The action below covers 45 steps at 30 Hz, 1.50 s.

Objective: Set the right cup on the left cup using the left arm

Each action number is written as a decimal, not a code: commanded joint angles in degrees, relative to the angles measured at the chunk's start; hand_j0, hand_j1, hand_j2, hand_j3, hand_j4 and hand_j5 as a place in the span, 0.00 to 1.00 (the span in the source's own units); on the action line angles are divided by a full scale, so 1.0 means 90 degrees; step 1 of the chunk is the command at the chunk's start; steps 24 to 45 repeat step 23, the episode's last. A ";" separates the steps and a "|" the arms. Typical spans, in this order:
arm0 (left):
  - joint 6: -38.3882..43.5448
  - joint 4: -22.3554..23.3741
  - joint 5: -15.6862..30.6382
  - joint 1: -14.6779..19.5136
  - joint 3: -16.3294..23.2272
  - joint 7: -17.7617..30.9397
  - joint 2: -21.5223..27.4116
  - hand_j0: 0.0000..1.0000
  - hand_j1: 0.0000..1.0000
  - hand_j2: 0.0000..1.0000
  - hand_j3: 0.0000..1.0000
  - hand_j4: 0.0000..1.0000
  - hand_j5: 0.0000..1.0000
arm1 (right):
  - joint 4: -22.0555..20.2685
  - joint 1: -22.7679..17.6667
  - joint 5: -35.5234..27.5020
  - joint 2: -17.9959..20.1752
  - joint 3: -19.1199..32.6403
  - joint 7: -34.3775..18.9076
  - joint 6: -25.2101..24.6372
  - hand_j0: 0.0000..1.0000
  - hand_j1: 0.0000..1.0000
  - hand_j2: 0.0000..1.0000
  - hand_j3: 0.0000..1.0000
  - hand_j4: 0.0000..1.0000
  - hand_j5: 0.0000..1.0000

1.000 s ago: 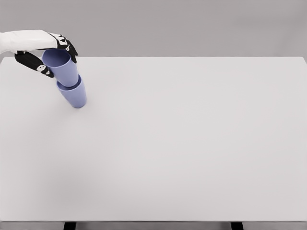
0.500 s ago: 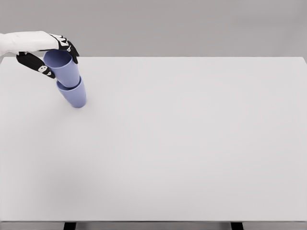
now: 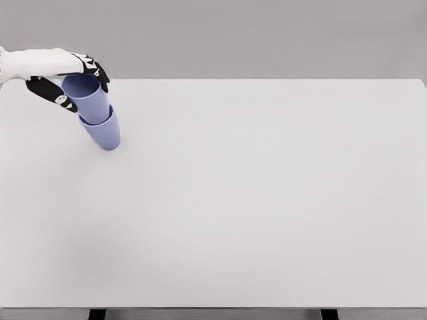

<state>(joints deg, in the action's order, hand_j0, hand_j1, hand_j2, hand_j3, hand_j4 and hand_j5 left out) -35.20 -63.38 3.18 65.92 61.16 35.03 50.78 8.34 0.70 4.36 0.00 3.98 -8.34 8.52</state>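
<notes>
Head view: the upper cup, nested tilted in the lower cup, is gripped by the left hand, so both could be toppled onto the counter if released carelessly.

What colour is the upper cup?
The upper cup is periwinkle blue, seen in the head view.

cups: periwinkle blue, plain
hand: black fingers, white patches
arm: white
table: pale grey, plain

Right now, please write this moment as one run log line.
left robot hand: shut on upper cup | upper cup: nested in lower cup | table: far-left | right arm: not visible
</notes>
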 commanded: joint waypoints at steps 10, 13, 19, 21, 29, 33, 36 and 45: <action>0.0022 -0.0009 0.0027 -0.0039 -0.0105 -0.0003 -0.0007 1.00 1.00 1.00 1.00 1.00 1.00 | 0.0001 0.0000 0.0003 0.0000 -0.0003 -0.0001 0.0001 1.00 1.00 1.00 1.00 1.00 1.00; 0.0022 -0.0389 0.0096 -0.0029 -0.0145 -0.0003 0.0081 1.00 1.00 1.00 1.00 1.00 1.00 | 0.0001 0.0000 0.0003 0.0000 -0.0003 -0.0001 0.0001 1.00 1.00 1.00 1.00 1.00 1.00; 0.0022 -0.4217 0.1785 -0.0702 -0.0994 -0.0003 0.2775 1.00 1.00 1.00 1.00 1.00 1.00 | 0.0001 0.0000 0.0003 0.0000 0.0007 -0.0001 0.0001 1.00 1.00 1.00 1.00 1.00 1.00; 0.0022 -0.4188 0.1824 -0.1415 -0.1189 -0.0003 0.2299 1.00 1.00 1.00 1.00 1.00 1.00 | 0.0001 0.0000 0.0003 0.0000 -0.0003 -0.0001 0.0001 1.00 1.00 1.00 1.00 1.00 1.00; 0.0022 -0.4198 0.1824 -0.1768 -0.1199 -0.0003 0.1965 1.00 1.00 1.00 1.00 1.00 1.00 | 0.0001 0.0000 0.0003 0.0000 -0.0003 -0.0001 0.0001 1.00 1.00 1.00 1.00 1.00 1.00; 0.0022 -0.4198 0.1824 -0.1768 -0.1199 -0.0003 0.1965 1.00 1.00 1.00 1.00 1.00 1.00 | 0.0001 0.0000 0.0003 0.0000 -0.0003 -0.0001 0.0001 1.00 1.00 1.00 1.00 1.00 1.00; 0.0022 -0.4198 0.1824 -0.1768 -0.1199 -0.0003 0.1965 1.00 1.00 1.00 1.00 1.00 1.00 | 0.0001 0.0000 0.0003 0.0000 -0.0003 -0.0001 0.0001 1.00 1.00 1.00 1.00 1.00 1.00; 0.0022 -0.4198 0.1824 -0.1768 -0.1199 -0.0003 0.1965 1.00 1.00 1.00 1.00 1.00 1.00 | 0.0001 0.0000 0.0003 0.0000 -0.0003 -0.0001 0.0001 1.00 1.00 1.00 1.00 1.00 1.00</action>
